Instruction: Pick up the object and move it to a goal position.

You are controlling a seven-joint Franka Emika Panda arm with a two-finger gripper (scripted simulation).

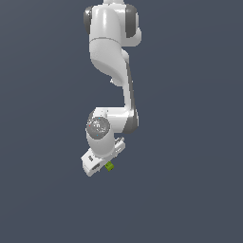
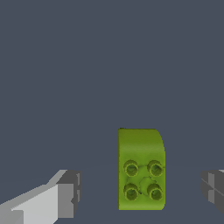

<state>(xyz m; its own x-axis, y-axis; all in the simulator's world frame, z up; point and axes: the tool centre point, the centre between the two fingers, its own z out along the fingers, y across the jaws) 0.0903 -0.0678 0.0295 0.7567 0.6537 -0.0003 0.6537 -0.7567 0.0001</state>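
A: In the exterior view, where is the green block point(image 1: 109, 166)?

B: Just beside the white gripper point(image 1: 97, 167), at the low end of the arm point(image 1: 114, 71).

A: And the wrist view?

B: The block point(image 2: 141, 169) sits between the fingers point(image 2: 65, 194), which are spread wide; neither one touches it. Four studs are on its face.

block point(image 2: 141, 169) between gripper point(image 2: 142, 192) fingers point(image 2: 65, 199) — touching neither, beneath the arm point(image 1: 111, 57)
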